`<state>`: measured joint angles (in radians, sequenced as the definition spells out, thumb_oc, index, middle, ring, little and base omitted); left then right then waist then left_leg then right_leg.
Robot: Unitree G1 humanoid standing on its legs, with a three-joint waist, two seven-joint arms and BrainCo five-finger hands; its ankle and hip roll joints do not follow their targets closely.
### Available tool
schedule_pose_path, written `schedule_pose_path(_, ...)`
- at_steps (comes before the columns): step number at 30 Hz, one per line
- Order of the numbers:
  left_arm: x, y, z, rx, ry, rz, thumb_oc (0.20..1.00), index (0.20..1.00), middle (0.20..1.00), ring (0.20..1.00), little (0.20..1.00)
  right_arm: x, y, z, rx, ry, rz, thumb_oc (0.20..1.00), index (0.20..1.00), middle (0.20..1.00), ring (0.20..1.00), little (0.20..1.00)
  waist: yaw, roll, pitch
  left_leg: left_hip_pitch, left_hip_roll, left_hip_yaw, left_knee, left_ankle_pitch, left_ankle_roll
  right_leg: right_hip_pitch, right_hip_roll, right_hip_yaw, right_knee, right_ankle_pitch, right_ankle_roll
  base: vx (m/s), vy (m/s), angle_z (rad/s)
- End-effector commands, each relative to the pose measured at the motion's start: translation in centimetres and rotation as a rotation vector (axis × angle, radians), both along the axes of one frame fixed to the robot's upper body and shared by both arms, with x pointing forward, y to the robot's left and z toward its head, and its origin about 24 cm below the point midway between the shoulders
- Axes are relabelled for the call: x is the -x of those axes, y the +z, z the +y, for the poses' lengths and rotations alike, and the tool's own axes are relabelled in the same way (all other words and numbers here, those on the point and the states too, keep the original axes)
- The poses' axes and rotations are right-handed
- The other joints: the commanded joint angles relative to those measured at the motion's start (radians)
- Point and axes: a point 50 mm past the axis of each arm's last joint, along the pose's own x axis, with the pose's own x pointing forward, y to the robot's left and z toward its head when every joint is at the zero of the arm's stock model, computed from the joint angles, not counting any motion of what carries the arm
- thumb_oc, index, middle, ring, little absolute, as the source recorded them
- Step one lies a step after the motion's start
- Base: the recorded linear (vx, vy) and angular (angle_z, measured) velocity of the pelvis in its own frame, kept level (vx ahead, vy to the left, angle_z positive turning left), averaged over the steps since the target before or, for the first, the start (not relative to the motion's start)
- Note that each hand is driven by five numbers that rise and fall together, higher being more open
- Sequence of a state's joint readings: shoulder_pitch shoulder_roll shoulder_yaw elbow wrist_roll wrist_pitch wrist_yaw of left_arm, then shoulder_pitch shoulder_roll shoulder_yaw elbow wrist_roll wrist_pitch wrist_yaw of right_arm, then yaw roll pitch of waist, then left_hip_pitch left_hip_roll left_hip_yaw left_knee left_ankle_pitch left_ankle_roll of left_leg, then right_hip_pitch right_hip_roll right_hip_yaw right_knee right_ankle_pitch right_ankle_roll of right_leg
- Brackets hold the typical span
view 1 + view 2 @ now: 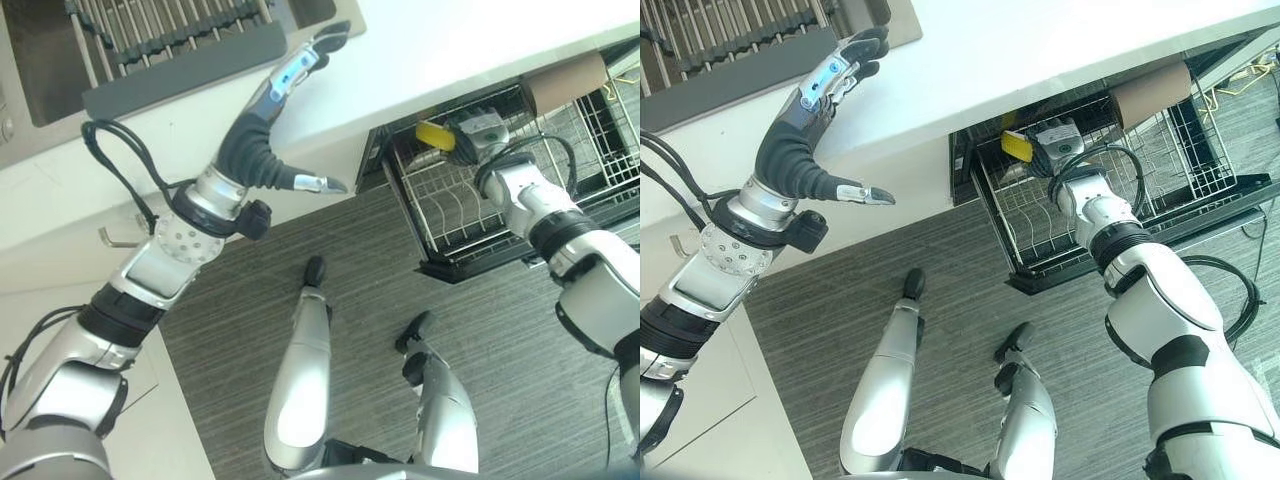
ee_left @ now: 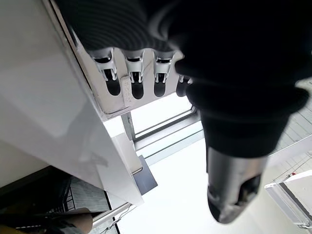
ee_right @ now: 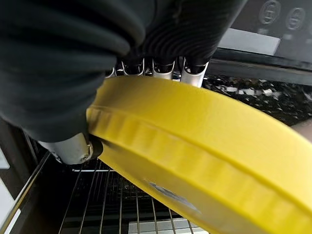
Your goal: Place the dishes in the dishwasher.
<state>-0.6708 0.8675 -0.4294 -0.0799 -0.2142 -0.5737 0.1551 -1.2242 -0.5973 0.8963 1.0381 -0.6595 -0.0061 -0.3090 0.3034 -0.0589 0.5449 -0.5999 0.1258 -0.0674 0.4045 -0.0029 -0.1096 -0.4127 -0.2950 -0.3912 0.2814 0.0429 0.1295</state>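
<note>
The right robot hand (image 3: 73, 102) was clenched on a yellow plate (image 3: 204, 146), thumb and fingers pinching its rim, over the wire rack (image 1: 450, 215) of the open dishwasher (image 1: 1040, 272), which was pulled out beneath the white surface (image 1: 450, 60). The rack's tines below the plate carried no dishes that could be made out. The left robot hand (image 1: 270, 120) was released, fingers straight, raised above the surface near a drying rack (image 1: 170, 35) in the sink (image 1: 35, 80)
</note>
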Motion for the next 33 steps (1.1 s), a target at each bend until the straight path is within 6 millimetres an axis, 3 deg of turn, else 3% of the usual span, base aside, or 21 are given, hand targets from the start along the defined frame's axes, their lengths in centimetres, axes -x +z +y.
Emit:
schedule_pose_path(1, 0.6, -1.2, 0.1, 0.010, -0.011, 0.007, 1.000, 1.000, 1.000, 1.000, 1.000, 0.2, -1.6, -1.5, 0.117, -0.031, 0.121, 0.200, 0.200, 0.200, 0.200, 0.200, 0.019, -0.003, -0.025, -0.048, -0.027, -0.008, 0.039, -0.090, 0.044, -0.033, -0.031, 0.028, 0.009, 0.003, 0.073, -0.01, -0.006, 0.05)
schedule_pose_path(7, 0.8, -1.1, 0.5, -0.026, -0.009, 0.003, 1.000, 1.000, 1.000, 1.000, 1.000, 1.4, -5.5, -0.6, 0.106, 0.137, 0.441, 0.200, 0.200, 0.200, 0.200, 0.200, 0.030, -0.019, -0.025, -0.059, -0.025, -0.015, 0.049, -0.097, 0.052, -0.065, -0.038, 0.021, 0.054, -0.003, 0.076, 0.01, -0.052, 0.03)
schedule_pose_path(12, 1.1, -1.3, 0.5, -0.028, -0.016, -0.007, 1.000, 1.000, 1.000, 1.000, 1.000, 1.9, -7.4, -0.5, 0.076, 0.138, 0.554, 0.200, 0.200, 0.200, 0.200, 0.200, 0.033, -0.011, -0.025, -0.069, -0.035, -0.020, 0.047, -0.095, 0.061, -0.102, -0.044, 0.026, 0.086, -0.007, 0.076, 0.01, -0.005, 0.04)
schedule_pose_path(25, 1.3, -1.5, 0.6, -0.012, -0.002, -0.024, 1.000, 1.000, 1.000, 1.000, 1.000, 2.3, -9.0, -2.2, -0.065, 0.033, 0.676, 0.200, 0.200, 0.200, 0.200, 0.200, 0.019, 0.014, -0.025, -0.107, -0.055, -0.028, 0.049, -0.083, 0.074, -0.177, -0.046, 0.047, 0.135, -0.010, 0.066, 0.00, 0.007, 0.01)
schedule_pose_path(32, 1.2, -1.6, 0.5, 0.003, 0.006, -0.022, 1.000, 1.000, 1.000, 1.000, 1.000, 1.8, -7.6, -3.2, -0.118, -0.028, 0.543, 0.200, 0.200, 0.200, 0.200, 0.200, 0.005, 0.029, -0.025, -0.121, -0.060, -0.025, 0.060, -0.082, 0.079, -0.206, -0.046, 0.060, 0.159, -0.012, 0.060, 0.00, 0.010, 0.00)
schedule_pose_path(33, 1.2, -1.6, 0.5, 0.004, 0.009, -0.020, 1.000, 1.000, 1.000, 1.000, 1.000, 1.7, -7.4, -3.5, -0.149, -0.046, 0.511, 0.467, 0.467, 0.467, 0.467, 0.467, 0.003, 0.030, -0.025, -0.121, -0.059, -0.023, 0.062, -0.083, 0.079, -0.207, -0.046, 0.062, 0.162, -0.013, 0.060, 0.00, 0.053, 0.01)
